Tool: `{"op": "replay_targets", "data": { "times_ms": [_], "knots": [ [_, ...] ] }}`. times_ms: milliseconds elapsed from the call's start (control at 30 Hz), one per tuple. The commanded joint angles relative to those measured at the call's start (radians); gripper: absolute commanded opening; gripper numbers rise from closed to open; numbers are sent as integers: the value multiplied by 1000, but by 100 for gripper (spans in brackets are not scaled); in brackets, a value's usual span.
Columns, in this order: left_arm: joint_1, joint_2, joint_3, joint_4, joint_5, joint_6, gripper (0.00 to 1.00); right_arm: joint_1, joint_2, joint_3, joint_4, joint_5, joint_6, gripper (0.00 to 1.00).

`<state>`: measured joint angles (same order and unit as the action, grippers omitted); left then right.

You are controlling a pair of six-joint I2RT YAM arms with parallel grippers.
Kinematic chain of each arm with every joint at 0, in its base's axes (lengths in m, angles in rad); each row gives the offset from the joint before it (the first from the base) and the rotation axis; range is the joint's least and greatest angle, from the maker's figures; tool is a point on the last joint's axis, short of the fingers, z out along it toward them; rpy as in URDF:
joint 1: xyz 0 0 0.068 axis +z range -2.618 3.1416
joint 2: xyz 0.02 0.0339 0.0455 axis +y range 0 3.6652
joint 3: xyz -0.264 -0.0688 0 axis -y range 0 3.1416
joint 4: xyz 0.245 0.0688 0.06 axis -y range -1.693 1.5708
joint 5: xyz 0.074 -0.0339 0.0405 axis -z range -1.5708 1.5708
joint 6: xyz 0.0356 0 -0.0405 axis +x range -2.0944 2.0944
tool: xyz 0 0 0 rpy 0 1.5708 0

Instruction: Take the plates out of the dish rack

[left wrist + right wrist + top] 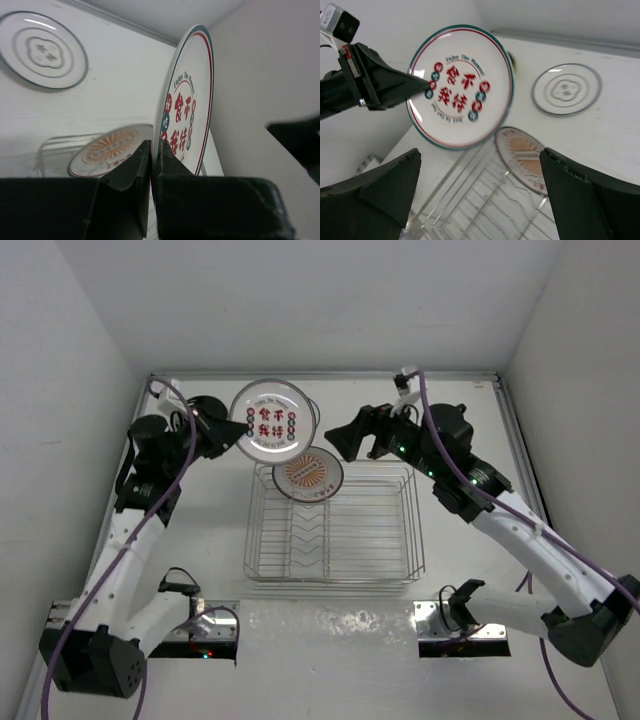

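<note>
We see dish rack (pixel 335 578) holding one orange-patterned plate (pixel 309 475), rear end. Our left claw (pixel 238 432) pinches red-lettered plate (pixel 272 422) by rim; right claw (pixel 342 442) gapes wide, empty.

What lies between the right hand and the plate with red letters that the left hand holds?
Nothing; in the top view only bare table shows between the open right hand and the red-lettered plate.
</note>
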<state>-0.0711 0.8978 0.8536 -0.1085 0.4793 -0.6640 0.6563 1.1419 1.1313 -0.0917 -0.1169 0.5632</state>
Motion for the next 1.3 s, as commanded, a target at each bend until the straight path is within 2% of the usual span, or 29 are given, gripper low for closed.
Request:
{"op": "replay_targets", "data": {
  "times_ms": [0, 67, 167, 267, 367, 400, 567, 667, 733, 1067, 1167, 1267],
  "knots": [
    [10, 111, 133, -2, -203, -77, 0, -3, -86, -33, -32, 239, -84, 99],
    [11, 183, 220, -14, -258, -77, 0, -3, -128, -54, -55, 266, -108, 99],
    [42, 385, 346, -37, -355, -62, 0, -3, -175, -74, -98, 302, -155, 99],
    [53, 492, 459, -63, -421, -48, 0, -1, -218, -100, -120, 310, -166, 99],
    [53, 663, 593, -60, -375, -20, 0, -1, -241, -125, -131, 304, -174, 99],
    [53, 764, 636, -71, -358, -20, 0, -1, -252, -130, -138, 300, -181, 99],
    [53, 1088, 927, -171, -227, -6, 0, -1, -272, -139, -198, 333, -197, 99],
    [51, 1209, 1045, -227, -216, 4, 0, -1, -287, -157, -207, 323, -206, 99],
    [50, 1250, 1101, -260, -211, 12, 0, -3, -292, -163, -217, 322, -212, 99],
    [42, 1372, 1095, -264, -162, 32, 3, -1, -255, -182, -214, 306, -217, 99],
    [28, 1403, 1119, -301, -177, 46, 9, -3, -237, -185, -207, 299, -221, 99],
    [18, 1414, 1150, -336, -189, 58, 30, -3, -208, -177, -206, 292, -241, 99]
  ]
}}
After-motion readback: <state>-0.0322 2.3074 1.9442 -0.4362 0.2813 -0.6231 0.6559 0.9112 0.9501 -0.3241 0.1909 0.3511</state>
